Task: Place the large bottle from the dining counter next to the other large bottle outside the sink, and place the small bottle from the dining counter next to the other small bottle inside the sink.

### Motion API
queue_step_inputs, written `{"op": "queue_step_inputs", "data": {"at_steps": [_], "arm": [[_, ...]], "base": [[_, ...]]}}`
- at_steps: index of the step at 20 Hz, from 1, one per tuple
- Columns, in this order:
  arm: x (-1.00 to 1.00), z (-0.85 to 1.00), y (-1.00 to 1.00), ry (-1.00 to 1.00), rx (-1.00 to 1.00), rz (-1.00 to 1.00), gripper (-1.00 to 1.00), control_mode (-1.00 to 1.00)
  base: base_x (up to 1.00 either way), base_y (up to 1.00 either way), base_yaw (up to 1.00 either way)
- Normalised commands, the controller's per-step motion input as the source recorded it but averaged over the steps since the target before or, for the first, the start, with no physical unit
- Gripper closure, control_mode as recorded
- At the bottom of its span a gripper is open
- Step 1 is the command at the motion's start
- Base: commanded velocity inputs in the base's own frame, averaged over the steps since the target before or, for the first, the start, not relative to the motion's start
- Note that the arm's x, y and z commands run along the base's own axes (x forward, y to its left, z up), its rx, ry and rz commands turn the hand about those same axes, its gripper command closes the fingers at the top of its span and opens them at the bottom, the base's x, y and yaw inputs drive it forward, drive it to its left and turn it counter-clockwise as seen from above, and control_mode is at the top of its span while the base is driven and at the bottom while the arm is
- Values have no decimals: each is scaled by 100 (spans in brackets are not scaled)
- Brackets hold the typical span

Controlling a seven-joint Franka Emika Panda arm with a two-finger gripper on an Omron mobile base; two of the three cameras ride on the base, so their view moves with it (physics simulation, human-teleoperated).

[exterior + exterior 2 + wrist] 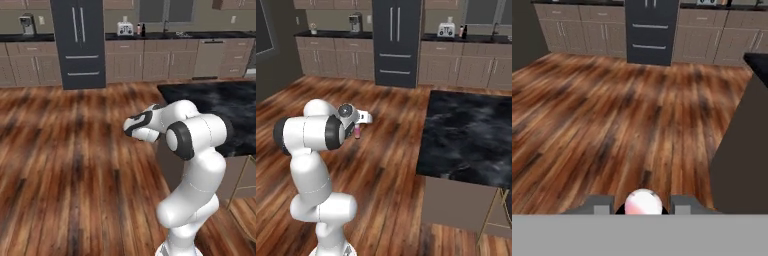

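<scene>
We carry a small pink bottle with a pale rounded cap (643,202) between our narrow dark fingers (598,205); our two-finger gripper (358,129) is clamped on it, held over the brown plank floor (60,150) while the base is away from any worktop. We judge it the small one bound for the sink. The long black marble dining counter with white veining (471,135) lies to our right. On the far black worktop (200,35), beside a white toaster (124,28), stand a pink-orange bottle (138,29) and a dark one (143,29); the basin's contents are too far to tell
</scene>
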Motion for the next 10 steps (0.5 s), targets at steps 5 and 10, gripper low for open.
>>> {"op": "queue_step_inputs", "data": {"at_steps": [5, 10], "arm": [[0, 0, 0, 0, 0, 0, 100, 100], [0, 0, 0, 0, 0, 0, 100, 100]], "base": [[70, 43, 0], [73, 36, 0]]}}
